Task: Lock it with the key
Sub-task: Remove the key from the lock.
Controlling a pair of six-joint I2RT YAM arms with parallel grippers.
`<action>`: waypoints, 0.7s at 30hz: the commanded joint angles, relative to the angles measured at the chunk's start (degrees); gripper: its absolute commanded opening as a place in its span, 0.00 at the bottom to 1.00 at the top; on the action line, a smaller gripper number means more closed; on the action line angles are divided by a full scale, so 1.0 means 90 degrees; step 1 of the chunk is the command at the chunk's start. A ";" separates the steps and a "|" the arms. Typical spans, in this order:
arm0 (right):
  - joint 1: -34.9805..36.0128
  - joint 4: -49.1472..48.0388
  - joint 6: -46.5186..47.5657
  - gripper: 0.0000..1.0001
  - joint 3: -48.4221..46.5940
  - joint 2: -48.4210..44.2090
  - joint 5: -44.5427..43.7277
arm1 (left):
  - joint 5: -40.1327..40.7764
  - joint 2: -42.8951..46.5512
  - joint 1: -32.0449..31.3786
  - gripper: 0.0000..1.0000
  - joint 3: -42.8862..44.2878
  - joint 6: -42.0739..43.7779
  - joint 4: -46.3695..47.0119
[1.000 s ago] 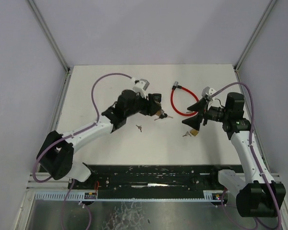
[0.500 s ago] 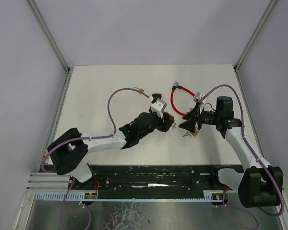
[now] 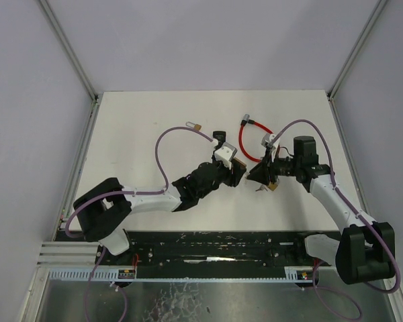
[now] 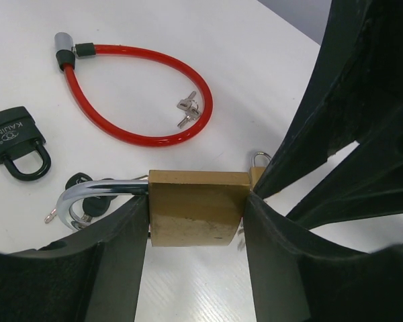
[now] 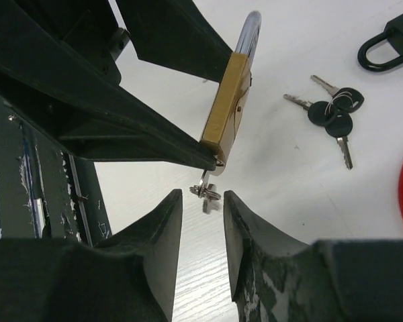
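A brass padlock [image 4: 196, 209] with its steel shackle swung open is clamped between my left gripper's [image 4: 196, 213] fingers, held above the table. In the right wrist view the same padlock [image 5: 227, 114] hangs edge-on, with a small key on a ring [image 5: 207, 191] sticking out of its bottom. My right gripper [image 5: 201, 198] has a finger on each side of that key, with a thin gap on both sides. From above, the two grippers meet near the table's middle, left gripper [image 3: 238, 174] and right gripper [image 3: 255, 176].
A red cable lock [image 4: 141, 94] with keys [image 4: 188, 111] inside its loop lies behind. A black padlock [image 4: 17, 141] and black-headed keys [image 5: 332, 114] lie nearby. A small brass padlock [image 3: 272, 186] sits under my right wrist.
My left arm has swung right and nearer, carrying the brass padlock up to my right gripper. The right gripper has moved left and narrowed its jaws around the key.
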State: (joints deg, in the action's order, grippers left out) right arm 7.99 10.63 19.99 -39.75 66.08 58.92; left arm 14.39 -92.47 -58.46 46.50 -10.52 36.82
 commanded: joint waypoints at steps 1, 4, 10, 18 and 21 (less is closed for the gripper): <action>0.0138 -0.0056 0.0161 0.36 -0.0096 0.0020 -0.0166 | 0.0193 0.0005 -0.0050 0.00 0.0062 0.0057 0.1322; 0.0192 -0.0125 0.0139 0.32 -0.0104 0.0028 -0.0170 | 0.0192 -0.0006 -0.0076 0.00 0.0058 0.0061 0.1317; 0.0259 -0.0191 0.0150 0.29 -0.0112 0.0074 -0.0203 | 0.0176 -0.0006 -0.0085 0.00 0.0049 0.0056 0.1319; 0.0264 -0.0223 0.0152 0.31 -0.0133 -0.0183 -0.0250 | 0.0140 -0.0043 -0.0078 0.00 0.0102 0.0028 0.1264; 0.0256 -0.0271 0.0181 0.26 -0.0084 -0.0146 -0.0317 | 0.0129 -0.0048 -0.0081 0.00 0.0108 0.0027 0.1268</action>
State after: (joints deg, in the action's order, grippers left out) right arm 9.76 10.74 20.67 -39.75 65.87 56.45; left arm 14.39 -93.27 -58.85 46.46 -10.57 37.78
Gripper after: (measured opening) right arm 0.287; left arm 0.516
